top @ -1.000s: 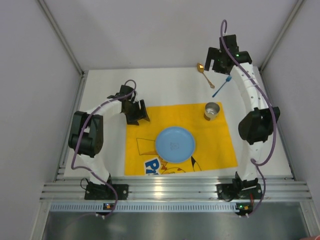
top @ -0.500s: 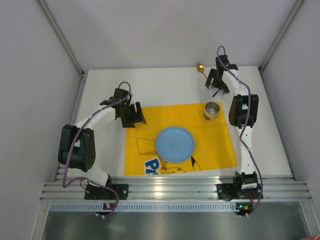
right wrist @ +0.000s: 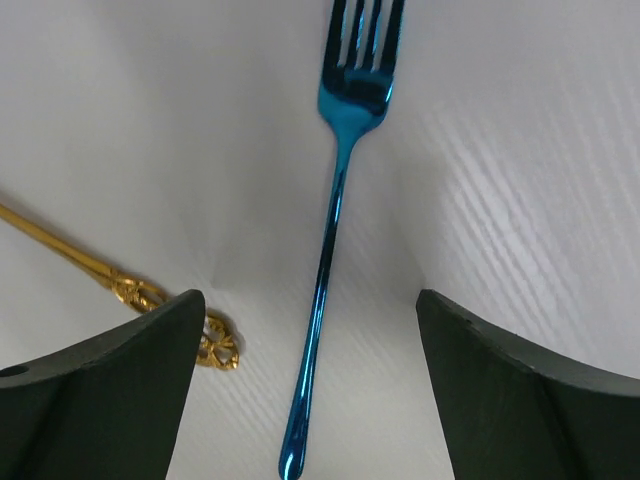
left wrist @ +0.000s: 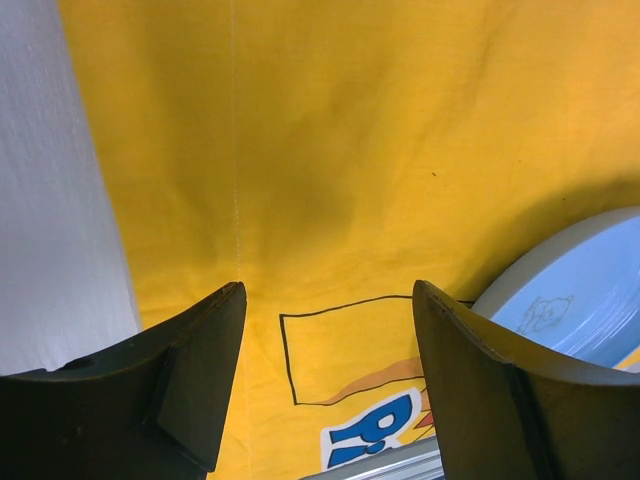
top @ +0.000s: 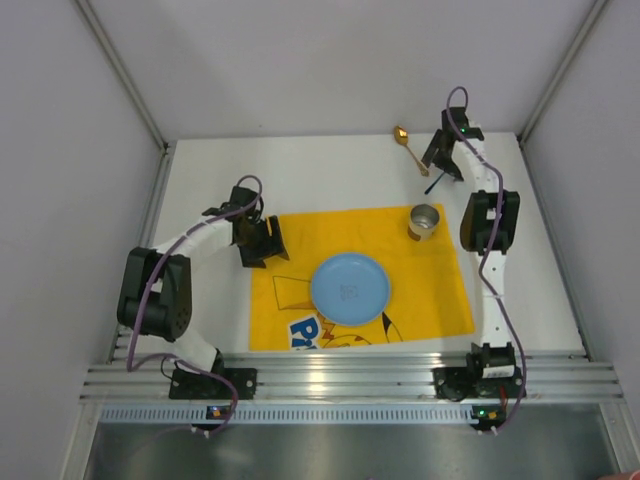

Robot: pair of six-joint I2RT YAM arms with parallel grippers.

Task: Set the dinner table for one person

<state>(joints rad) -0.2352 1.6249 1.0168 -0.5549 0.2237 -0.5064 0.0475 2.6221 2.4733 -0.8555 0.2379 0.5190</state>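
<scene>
The white dinner table (top: 330, 175) carries a yellow printed placemat (top: 430, 290) with a blue plate (top: 350, 287) in its middle and a metal cup (top: 424, 221) at its far right corner. A blue fork (right wrist: 335, 210) and a gold spoon (top: 408, 145) lie on the bare table at the far right. My right gripper (top: 443, 160) is open and low over the fork, its fingers either side of the handle in the right wrist view (right wrist: 308, 298). My left gripper (top: 262, 240) is open and empty over the placemat's far left part (left wrist: 328, 288).
The gold spoon's handle end (right wrist: 120, 285) lies just beside my right gripper's left finger. The plate's rim (left wrist: 570, 290) is close to my left gripper's right finger. A silver rail (top: 350, 375) runs along the near edge. White walls enclose the table.
My right arm has folded and its gripper has dropped from above the far right corner down over the fork. My left arm has shifted slightly toward the table's near edge.
</scene>
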